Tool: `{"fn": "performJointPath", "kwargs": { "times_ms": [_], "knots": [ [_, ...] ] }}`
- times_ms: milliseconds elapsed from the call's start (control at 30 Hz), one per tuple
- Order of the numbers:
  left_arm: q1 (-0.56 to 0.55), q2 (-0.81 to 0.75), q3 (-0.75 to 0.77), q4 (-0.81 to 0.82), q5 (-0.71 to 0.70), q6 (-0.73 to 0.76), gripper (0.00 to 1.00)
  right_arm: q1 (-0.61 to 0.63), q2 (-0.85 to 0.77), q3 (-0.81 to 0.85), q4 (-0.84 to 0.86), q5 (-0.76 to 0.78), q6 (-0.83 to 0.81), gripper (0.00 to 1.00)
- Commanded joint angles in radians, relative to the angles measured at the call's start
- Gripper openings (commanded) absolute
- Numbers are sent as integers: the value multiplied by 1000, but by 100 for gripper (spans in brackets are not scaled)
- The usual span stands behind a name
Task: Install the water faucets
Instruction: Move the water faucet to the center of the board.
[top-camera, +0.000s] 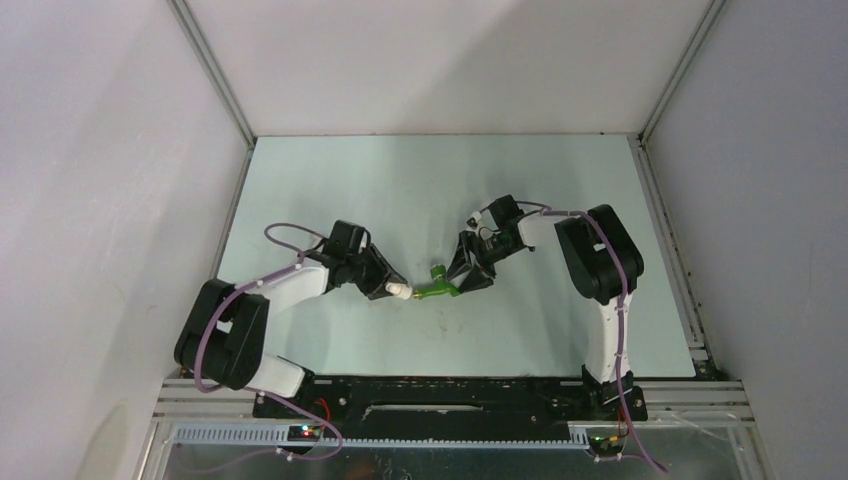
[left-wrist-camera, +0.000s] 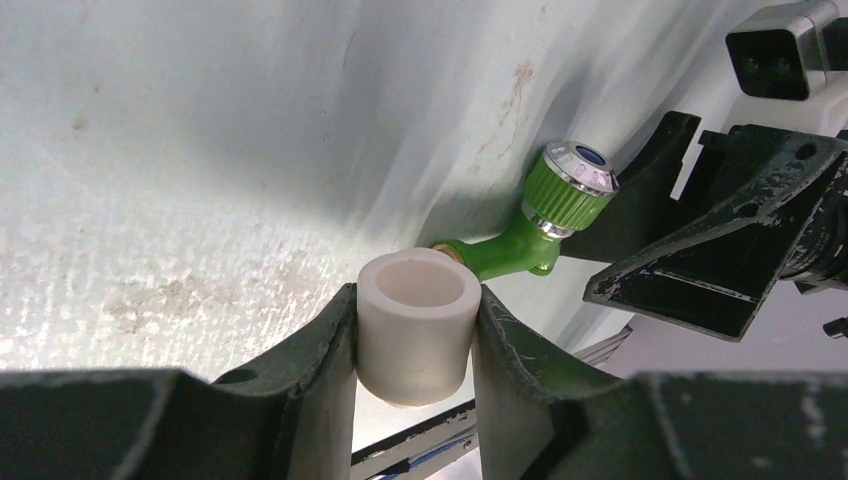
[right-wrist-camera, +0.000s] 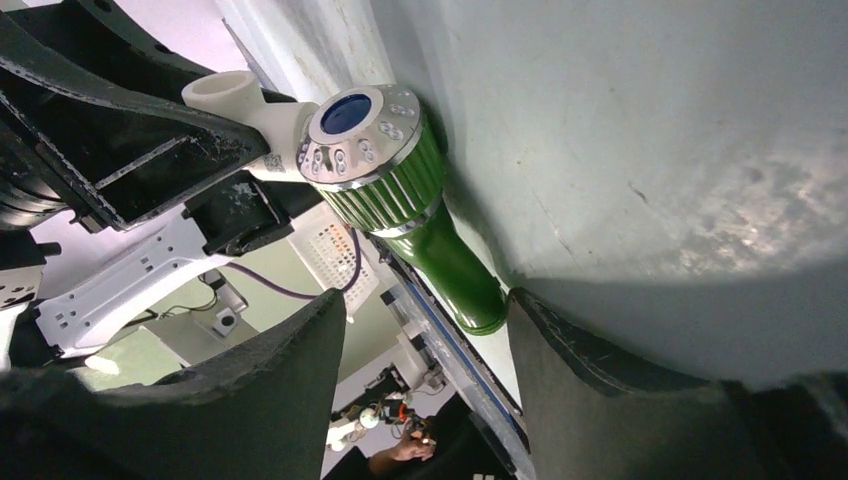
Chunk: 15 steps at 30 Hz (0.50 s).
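Evidently mid-install: left fingers (top-camera: 388, 287) clench the white fitting (left-wrist-camera: 415, 320) at mid-bench, towards the near edge, with the green faucet (left-wrist-camera: 520, 245) meeting its far port. Right fingers (top-camera: 463, 280) stand released around the spout. Next, I judge: grip the faucet and twist it home.
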<state>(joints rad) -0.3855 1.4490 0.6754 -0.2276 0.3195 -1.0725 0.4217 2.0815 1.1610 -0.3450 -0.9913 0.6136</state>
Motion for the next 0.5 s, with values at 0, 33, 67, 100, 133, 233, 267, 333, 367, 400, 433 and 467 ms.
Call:
{"fn": "performJointPath", "kwargs": {
  "times_ms": [0,33,67,100,133,233,267,333,367,400,433,467],
  "knots": [
    [-8,-55,-13,-10,-24,-5,0,6,-36,29,-18,112,-63,66],
    [-7,-55,-15,-2,-22,-8,0,6,-42,29,-22,125,-71,68],
    [-7,-53,-19,9,-15,-12,0,7,-49,29,-25,137,-76,69],
    [-9,-49,-22,19,-10,-15,0,7,-53,29,-27,149,-81,70],
    [-13,-45,-23,28,-4,-20,0,8,-58,29,-28,159,-85,71],
    [-27,-27,-23,48,8,-33,0,7,-62,32,-26,168,-89,72],
    [-32,-22,-25,55,11,-40,0,10,-56,37,-31,163,-89,72],
    [-43,-8,-33,83,19,-57,0,15,-35,46,-38,137,-84,70],
    [-48,1,-37,99,23,-64,0,17,-23,47,-36,119,-77,69],
    [-51,10,-41,111,26,-71,0,18,-13,47,-29,104,-72,67],
    [-52,21,-45,123,31,-77,0,18,-4,48,-24,89,-63,65],
    [-52,29,-48,133,34,-79,0,18,4,47,-17,75,-53,64]
  ]
}}
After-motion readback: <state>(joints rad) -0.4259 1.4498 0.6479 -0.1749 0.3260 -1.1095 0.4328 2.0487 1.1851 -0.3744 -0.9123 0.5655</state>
